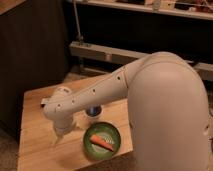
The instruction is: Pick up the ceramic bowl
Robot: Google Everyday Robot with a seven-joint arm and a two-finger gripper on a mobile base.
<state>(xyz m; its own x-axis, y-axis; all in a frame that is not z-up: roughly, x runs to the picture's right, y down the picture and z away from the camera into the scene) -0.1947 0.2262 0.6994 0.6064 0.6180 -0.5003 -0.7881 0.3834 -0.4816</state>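
Note:
The ceramic bowl is a wide, shallow glossy green dish near the front edge of the wooden table. An orange, carrot-like piece lies inside it. The gripper hangs below the white wrist, just left of the bowl and well above the table top. The arm reaches across from the right and hides much of the table's middle.
A small white cup with a blue inside stands just behind the bowl, partly hidden by the arm. A dark cabinet stands behind the table on the left. A metal rail and shelving run along the back.

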